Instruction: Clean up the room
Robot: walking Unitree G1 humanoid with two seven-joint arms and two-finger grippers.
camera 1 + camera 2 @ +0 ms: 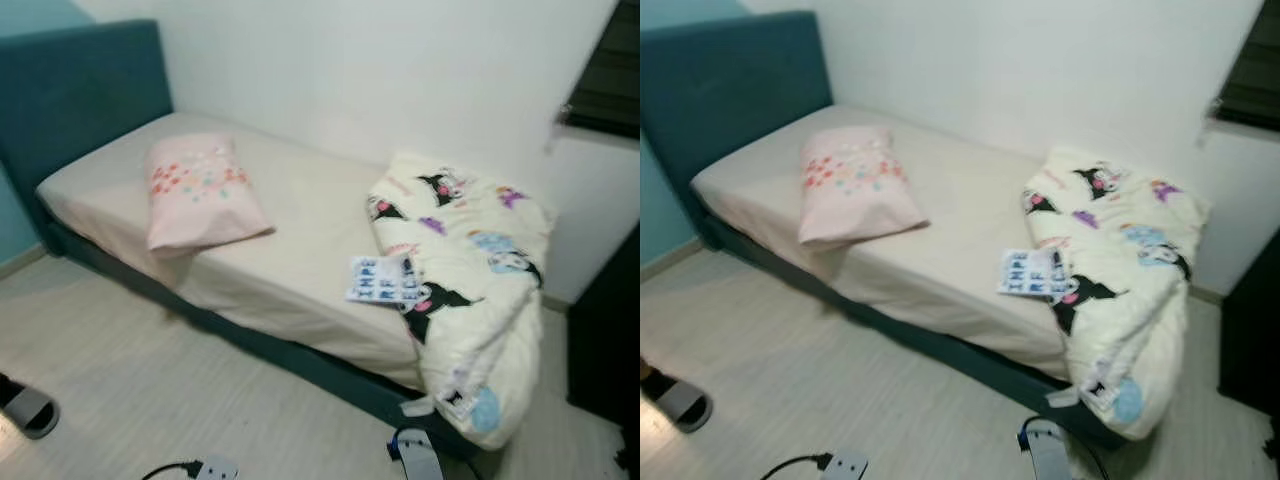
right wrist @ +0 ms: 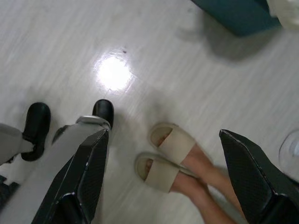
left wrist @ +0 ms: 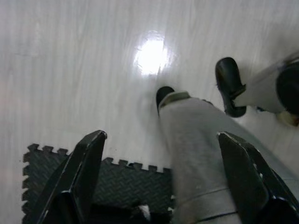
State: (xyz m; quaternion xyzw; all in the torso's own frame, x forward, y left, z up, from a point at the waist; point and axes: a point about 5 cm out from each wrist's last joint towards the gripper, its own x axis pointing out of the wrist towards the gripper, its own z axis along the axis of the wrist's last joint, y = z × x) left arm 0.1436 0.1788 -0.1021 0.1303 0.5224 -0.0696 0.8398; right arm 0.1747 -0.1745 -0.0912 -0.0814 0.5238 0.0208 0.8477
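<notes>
Cream cartoon-print quilt (image 1: 470,285) lies bunched at the bed's (image 1: 290,240) foot; both end effectors hang wide.

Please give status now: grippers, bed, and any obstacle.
Left gripper and right gripper open, hanging over floor. Comforter bunched at bed's foot, pillow askew. A person's feet close beside robot.

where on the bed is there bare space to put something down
The widest bare patch of sheet lies between the pink pillow and the bunched cartoon blanket. A smaller strip runs between the pillow and the teal headboard. The foot end is crowded: the blanket covers it and spills over the edge, with a printed paper beside it.
</notes>
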